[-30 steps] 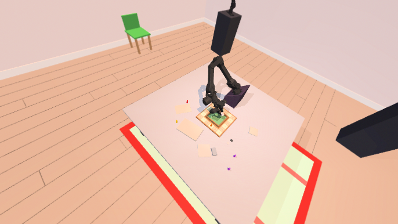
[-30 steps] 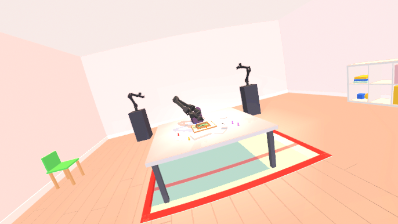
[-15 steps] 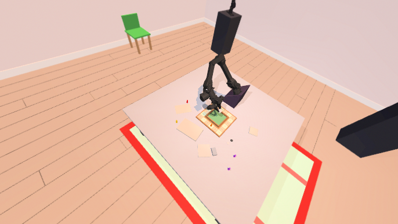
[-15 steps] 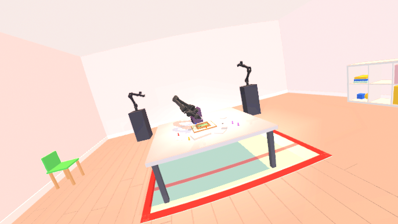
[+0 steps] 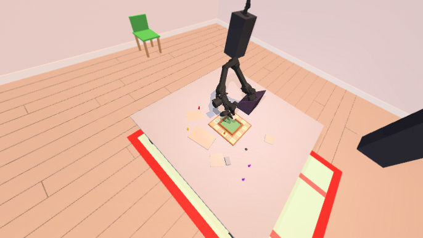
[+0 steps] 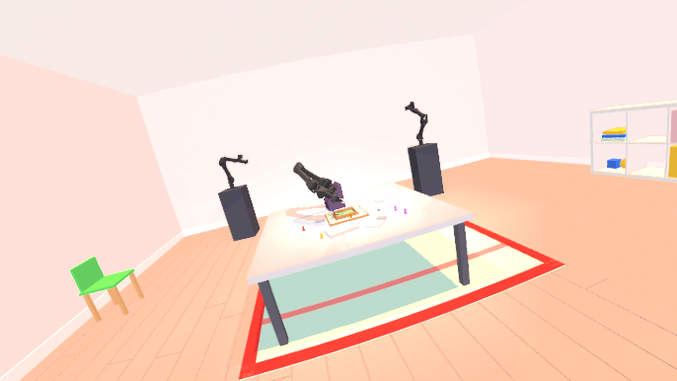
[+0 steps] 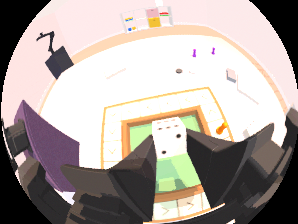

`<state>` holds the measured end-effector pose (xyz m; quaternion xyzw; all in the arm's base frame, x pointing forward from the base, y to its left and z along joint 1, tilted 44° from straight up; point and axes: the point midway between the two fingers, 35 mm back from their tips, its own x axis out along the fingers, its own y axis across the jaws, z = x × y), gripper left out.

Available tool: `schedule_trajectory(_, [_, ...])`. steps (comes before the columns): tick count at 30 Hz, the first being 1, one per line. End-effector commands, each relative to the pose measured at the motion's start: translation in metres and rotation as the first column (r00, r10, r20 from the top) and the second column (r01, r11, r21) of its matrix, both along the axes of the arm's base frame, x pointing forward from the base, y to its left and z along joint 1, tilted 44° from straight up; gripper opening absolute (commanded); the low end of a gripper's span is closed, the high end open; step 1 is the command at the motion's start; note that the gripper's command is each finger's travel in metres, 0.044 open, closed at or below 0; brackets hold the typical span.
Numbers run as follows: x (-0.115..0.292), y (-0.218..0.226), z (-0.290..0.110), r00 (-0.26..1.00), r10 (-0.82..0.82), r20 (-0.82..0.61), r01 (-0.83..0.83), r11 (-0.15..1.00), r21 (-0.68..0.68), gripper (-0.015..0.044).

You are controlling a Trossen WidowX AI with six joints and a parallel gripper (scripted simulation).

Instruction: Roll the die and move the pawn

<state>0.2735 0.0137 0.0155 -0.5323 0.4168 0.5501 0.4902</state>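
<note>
Gripper (image 7: 172,163) is clamped on the white die (image 7: 168,137), hanging over the green tray (image 7: 141,133) in the middle of the board (image 5: 243,131). Orange pawn (image 7: 221,127) sits on the track at about 7 o'clock of the tray in the top view.

Top view looks steeply down from high and far; exterior view stands low across the room; wrist view peers closely down. All share the game board (image 5: 229,127) (image 6: 346,215) (image 7: 160,112).
</note>
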Motion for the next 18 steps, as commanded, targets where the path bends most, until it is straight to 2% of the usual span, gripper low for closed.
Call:
schedule_trajectory(1, [0.0,0.0,0.0,1.0,0.0,0.0,0.0,1.0,0.0,0.0079])
schedule_trajectory(6, [0.0,0.0,0.0,1.0,0.0,0.0,0.0,1.0,0.0,0.021])
schedule_trajectory(10, [-0.006,0.025,0.027,1.0,0.005,0.002,-0.005,1.0,0.007,0.0315])
schedule_trajectory(14, [-0.007,0.027,0.029,1.0,0.006,0.003,-0.006,1.0,0.008,0.042])
schedule_trajectory(16, [-0.007,0.026,0.023,1.0,-0.005,-0.014,0.005,0.999,-0.051,0.044])
schedule_trajectory(18, [-0.009,0.022,0.007,0.999,-0.034,-0.036,0.026,0.975,-0.222,0.044])
